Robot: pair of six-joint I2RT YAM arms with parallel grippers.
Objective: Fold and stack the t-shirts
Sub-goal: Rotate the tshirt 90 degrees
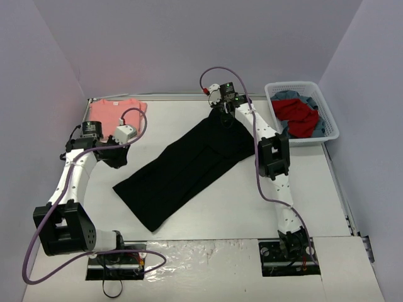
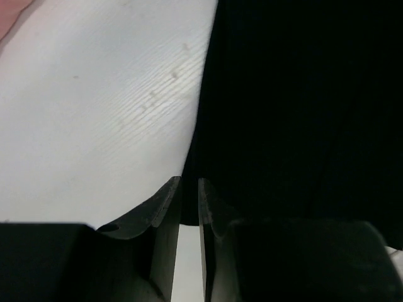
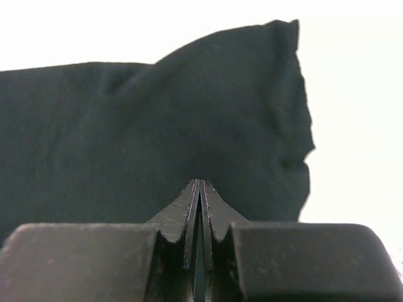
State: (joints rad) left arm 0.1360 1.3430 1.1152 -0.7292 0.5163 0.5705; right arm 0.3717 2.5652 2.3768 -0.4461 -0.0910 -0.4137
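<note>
The black t-shirt (image 1: 182, 170) lies folded into a long strip, slanting across the middle of the table. My left gripper (image 1: 128, 161) is low at its left edge. In the left wrist view its jaws (image 2: 190, 184) stand almost together, with the black t-shirt's (image 2: 302, 113) edge visible between the tips. My right gripper (image 1: 225, 119) sits over the strip's far end, shut, and no cloth shows between its fingers (image 3: 199, 184). The black t-shirt (image 3: 157, 126) spreads just beyond them. The salmon-pink t-shirt (image 1: 114, 113) lies folded at the far left.
A white basket (image 1: 332, 129) holding red and blue clothes stands at the far right. Grey walls close in the table at the back and on both sides. A corner of pink cloth (image 2: 9, 16) shows at the top left of the left wrist view.
</note>
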